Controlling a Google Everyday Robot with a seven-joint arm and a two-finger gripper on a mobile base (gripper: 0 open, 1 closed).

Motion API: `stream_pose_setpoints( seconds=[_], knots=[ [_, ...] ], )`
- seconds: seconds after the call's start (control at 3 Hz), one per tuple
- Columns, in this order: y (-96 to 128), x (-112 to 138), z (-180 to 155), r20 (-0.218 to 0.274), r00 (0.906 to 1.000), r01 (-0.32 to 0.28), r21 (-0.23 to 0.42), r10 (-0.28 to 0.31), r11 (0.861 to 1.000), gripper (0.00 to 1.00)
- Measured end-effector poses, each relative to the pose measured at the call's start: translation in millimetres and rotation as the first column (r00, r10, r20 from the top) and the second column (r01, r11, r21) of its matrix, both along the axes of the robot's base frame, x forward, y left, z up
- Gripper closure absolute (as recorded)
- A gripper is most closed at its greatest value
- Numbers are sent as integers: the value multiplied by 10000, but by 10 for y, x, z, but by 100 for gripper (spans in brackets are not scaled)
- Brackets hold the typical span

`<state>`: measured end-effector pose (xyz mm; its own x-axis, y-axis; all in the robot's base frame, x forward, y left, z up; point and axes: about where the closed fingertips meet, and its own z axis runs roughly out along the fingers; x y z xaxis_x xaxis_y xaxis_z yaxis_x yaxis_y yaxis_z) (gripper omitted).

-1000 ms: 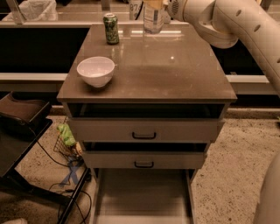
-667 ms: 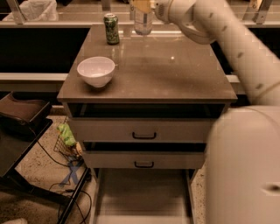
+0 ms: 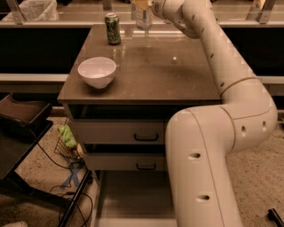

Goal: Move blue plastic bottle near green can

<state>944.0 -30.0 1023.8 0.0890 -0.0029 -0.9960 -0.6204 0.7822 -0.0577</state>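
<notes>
The blue plastic bottle (image 3: 143, 18) was seen clamped upright in the gripper (image 3: 141, 4) at the view's top edge, above the table's (image 3: 146, 80) far side. The green can (image 3: 112, 29) was spotted standing just left of the gripper, apart from the bottle; a white bowl (image 3: 97, 72) was noted further left and nearer the front

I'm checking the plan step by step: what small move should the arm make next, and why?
Probably lower the bottle nearly straight down and set it on the table. The pincer grips the bottle's upper part near the back edge of the table, and a bare gap separates bottle and can.
</notes>
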Motion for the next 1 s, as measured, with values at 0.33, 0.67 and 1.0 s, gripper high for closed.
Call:
stream_pose_setpoints(
  seconds=[0.33,0.67,1.0],
  knots=[
    [-5,132,-57,46,9997,225,76,-225,9997,100],
    [48,215,-245,-315,9992,257,2,-256,9997,100],
    [38,285,-472,-863,9953,419,-135,-429,9990,100]
  ],
)
